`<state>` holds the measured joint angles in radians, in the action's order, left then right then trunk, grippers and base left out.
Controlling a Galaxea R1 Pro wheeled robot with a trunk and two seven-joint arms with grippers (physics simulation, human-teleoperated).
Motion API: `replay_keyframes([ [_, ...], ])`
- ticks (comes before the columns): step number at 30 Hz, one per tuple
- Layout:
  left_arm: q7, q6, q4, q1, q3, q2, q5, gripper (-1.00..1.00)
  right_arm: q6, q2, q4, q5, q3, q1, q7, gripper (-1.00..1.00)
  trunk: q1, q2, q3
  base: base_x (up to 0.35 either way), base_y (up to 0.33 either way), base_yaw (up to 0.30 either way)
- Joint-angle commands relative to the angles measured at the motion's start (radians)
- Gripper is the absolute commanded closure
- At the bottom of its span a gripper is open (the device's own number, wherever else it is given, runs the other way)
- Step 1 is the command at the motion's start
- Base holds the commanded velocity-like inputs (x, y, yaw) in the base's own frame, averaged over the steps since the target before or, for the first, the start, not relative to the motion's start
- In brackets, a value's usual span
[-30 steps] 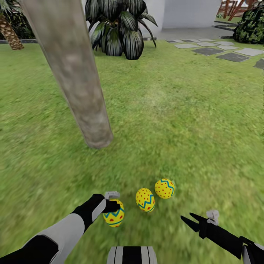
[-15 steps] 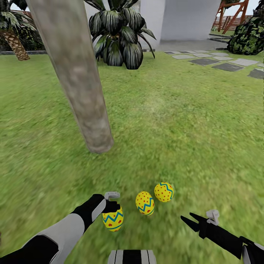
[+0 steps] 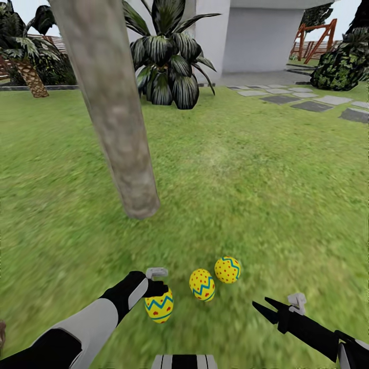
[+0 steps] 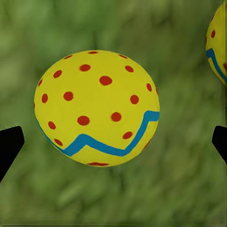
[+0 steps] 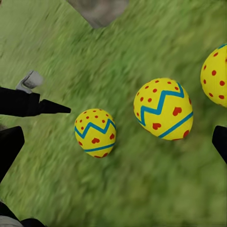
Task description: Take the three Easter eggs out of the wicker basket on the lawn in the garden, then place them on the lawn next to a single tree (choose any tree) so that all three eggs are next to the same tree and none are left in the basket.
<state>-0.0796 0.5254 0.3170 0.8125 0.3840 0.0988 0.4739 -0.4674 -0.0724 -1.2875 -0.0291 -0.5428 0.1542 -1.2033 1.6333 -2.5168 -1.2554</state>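
I'm looking over the lawn (image 3: 266, 169), green grass running back to a white house wall (image 3: 259, 38) and grey stepping stones (image 3: 312, 105). The tree (image 3: 115, 113) is my landmark: its thick grey-brown trunk leans across the head view and meets the grass at its base. Behind the tree sits a dark broad-leaved shrub (image 3: 166, 61), and off to the tree's left a scaly-trunked palm (image 3: 32, 79).

Now the Easter eggs: all three lie on the grass on my side of the tree, in a loose row. The farthest-right egg (image 3: 227, 269) and the middle egg (image 3: 202, 284) are just beside each other, both with their long axis tilted, red-dotted end in view. The left egg (image 3: 159, 304) lies nearest me, below the trunk base.

My left gripper (image 3: 156, 289) hangs right over that left egg; in the left wrist view its fingertips (image 4: 10, 144) stand wide apart either side, not touching the shell. My right gripper (image 3: 262, 307) hovers to the right of the eggs, fingers spread, holding nothing.
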Motion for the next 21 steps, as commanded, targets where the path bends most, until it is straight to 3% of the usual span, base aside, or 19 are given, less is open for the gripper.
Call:
replay_keyframes([
  [1,-0.009,0.004,0.002,0.0,0.007,-0.001,0.011,-1.0,-0.008,0.0,-0.001,-0.003,-0.002,0.001,-0.006,-1.0,-0.001,0.0,0.003,-0.172,0.0,0.0],
  [12,-0.008,0.002,0.003,0.0,0.007,-0.001,0.011,-1.0,-0.008,0.002,0.0,-0.003,-0.001,0.001,-0.006,-1.0,-0.006,0.003,0.046,-0.069,0.0,0.0],
  [21,-0.008,0.002,0.004,0.0,0.007,-0.001,0.01,-1.0,-0.008,0.0,-0.001,-0.003,-0.002,0.001,-0.006,-1.0,-0.01,0.005,0.081,-0.279,0.0,0.0],
])
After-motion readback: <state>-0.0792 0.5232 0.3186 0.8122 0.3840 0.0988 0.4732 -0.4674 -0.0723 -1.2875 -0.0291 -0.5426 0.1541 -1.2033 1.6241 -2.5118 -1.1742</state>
